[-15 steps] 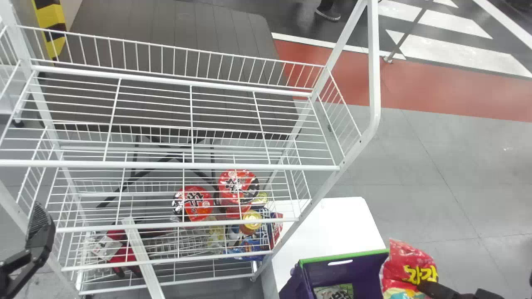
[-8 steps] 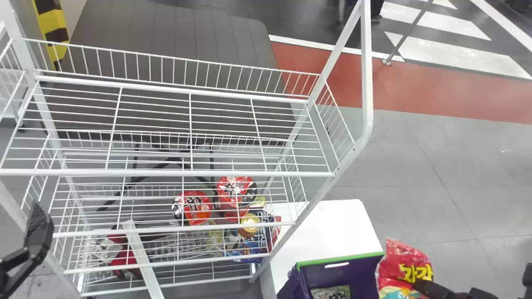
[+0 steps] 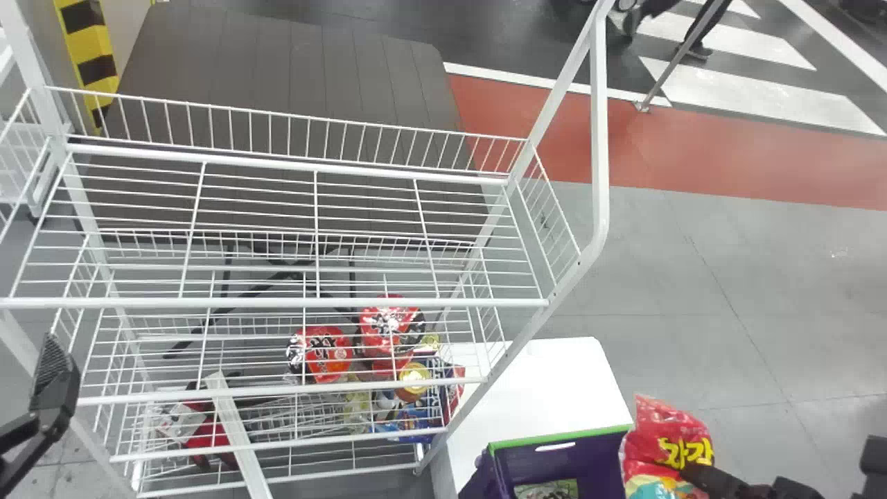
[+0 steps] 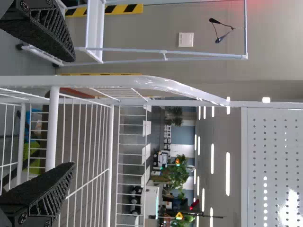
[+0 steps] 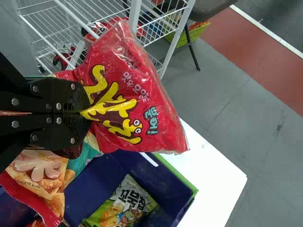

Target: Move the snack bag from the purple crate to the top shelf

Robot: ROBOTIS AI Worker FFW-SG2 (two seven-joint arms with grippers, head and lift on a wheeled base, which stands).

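Observation:
My right gripper (image 3: 700, 475) is at the bottom right of the head view, beside the red snack bag (image 3: 669, 443), which hangs just right of the purple crate (image 3: 554, 454). In the right wrist view the gripper (image 5: 87, 112) is shut on the middle of the red snack bag (image 5: 137, 94), held over the crate (image 5: 177, 182). The top shelf (image 3: 291, 149) spans the head view's left half. My left gripper (image 3: 52, 388) stands at the left edge by the rack; in the left wrist view the gripper (image 4: 71, 111) has its two fingers wide apart, nothing between them.
A green snack bag (image 5: 125, 203) is in the crate, which is on a white table (image 3: 547, 381). Lower shelves hold red noodle packs (image 3: 322, 353) and other goods. The rack's slanted right post (image 3: 568, 277) stands between crate and top shelf.
In the head view the rack has shifted down and slightly left, and the crate and bag slightly left. The right gripper keeps its hold on the red bag.

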